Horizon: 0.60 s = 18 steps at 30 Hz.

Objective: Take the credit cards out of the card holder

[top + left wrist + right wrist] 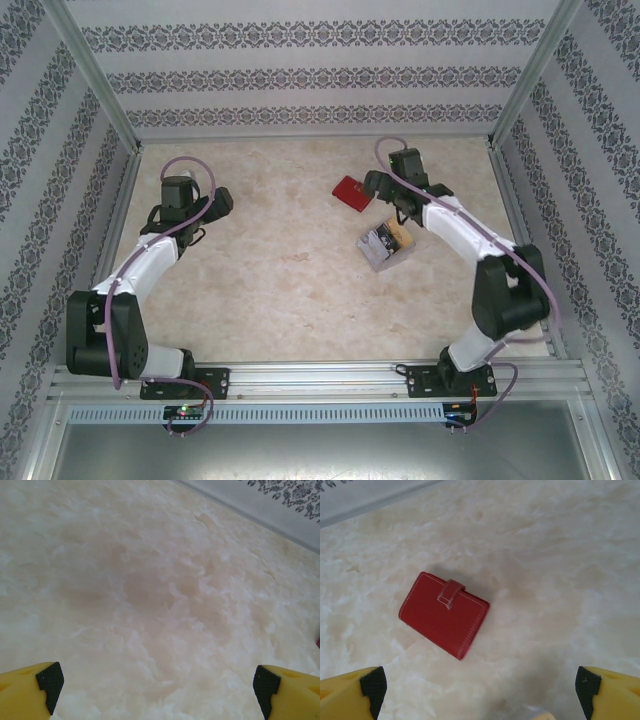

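The red card holder (352, 192) lies shut and flat on the table at the back right, its little tab (451, 593) folded over the top edge. In the right wrist view the card holder (443, 614) sits ahead and to the left of my right gripper (480, 687), which is open and empty above the table. A clear box with grey, dark and tan things in it stands just in front of the holder. A corner of the clear box peeks in at the bottom edge. My left gripper (218, 203) is open over bare table (150, 595).
Patterned walls on metal posts (100, 90) enclose the marble-look table (280, 280) on three sides. The right arm's elbow (510, 290) stands near the right wall. A grey wall base (250, 510) runs along the far edge in the left wrist view.
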Tool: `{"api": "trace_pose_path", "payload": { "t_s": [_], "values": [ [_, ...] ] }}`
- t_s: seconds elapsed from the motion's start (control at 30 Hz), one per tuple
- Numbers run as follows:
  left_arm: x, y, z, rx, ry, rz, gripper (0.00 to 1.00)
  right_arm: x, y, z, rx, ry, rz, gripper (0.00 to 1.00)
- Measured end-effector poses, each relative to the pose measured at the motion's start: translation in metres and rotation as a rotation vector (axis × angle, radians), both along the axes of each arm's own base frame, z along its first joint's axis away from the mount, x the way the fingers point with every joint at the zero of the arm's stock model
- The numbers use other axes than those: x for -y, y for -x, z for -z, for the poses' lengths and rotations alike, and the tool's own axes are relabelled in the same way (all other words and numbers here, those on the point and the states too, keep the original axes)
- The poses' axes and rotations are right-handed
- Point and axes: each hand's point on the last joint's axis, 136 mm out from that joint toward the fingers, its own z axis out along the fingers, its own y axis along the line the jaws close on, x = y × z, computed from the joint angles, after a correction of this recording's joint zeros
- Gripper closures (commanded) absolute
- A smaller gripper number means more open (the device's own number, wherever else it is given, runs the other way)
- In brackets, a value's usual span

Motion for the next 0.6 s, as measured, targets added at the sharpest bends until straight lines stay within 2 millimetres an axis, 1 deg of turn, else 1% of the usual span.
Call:
{"api": "trace_pose_path", "payload": {
  "t_s": [0.13, 0.27, 0.37, 0.43, 0.6],
  "values": [
    [0.006, 0.001, 0.006, -0.025, 0.031, 0.022, 0.01, -0.028, -0.039, 0.023, -0.043, -0.048, -0.067, 0.05],
    [0.012, 0.003, 0.010, -0.047, 0.062, 0.035, 0.01, -0.048, -0.066, 0.049, -0.081, -0.088, -0.111, 0.08],
    [0.015, 0.004, 0.013, -0.056, 0.080, 0.045, 0.01, -0.058, -0.081, 0.067, -0.105, -0.107, -0.132, 0.09],
    [0.017, 0.004, 0.016, -0.067, 0.092, 0.049, 0.01, -0.064, -0.088, 0.075, -0.117, -0.114, -0.142, 0.10],
    [0.025, 0.004, 0.027, -0.100, 0.120, 0.063, 0.01, -0.078, -0.101, 0.089, -0.141, -0.119, -0.165, 0.12]
  ]
}}
